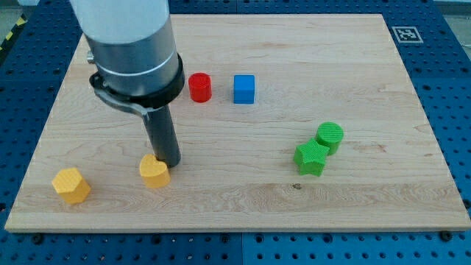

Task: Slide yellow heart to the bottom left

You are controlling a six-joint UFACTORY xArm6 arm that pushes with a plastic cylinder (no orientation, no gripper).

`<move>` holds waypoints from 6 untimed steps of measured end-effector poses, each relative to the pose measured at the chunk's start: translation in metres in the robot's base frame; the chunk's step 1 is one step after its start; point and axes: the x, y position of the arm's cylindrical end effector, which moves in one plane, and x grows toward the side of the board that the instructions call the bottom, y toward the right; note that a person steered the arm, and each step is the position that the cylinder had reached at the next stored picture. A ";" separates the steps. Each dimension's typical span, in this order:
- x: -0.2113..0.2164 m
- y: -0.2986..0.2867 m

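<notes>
The yellow heart (154, 172) lies on the wooden board (243, 199) at the view's lower left. My tip (170, 162) stands right against the heart's upper right side, touching or nearly touching it. A yellow hexagon block (71, 185) lies further left, near the board's bottom left corner. The arm's grey body hides part of the board's upper left.
A red cylinder (199, 87) and a blue cube (244, 89) sit above the middle. A green cylinder (330, 136) and a green star-shaped block (311, 158) touch each other at the right. A marker tag (405, 34) is at the board's top right corner.
</notes>
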 end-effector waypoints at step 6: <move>0.068 0.000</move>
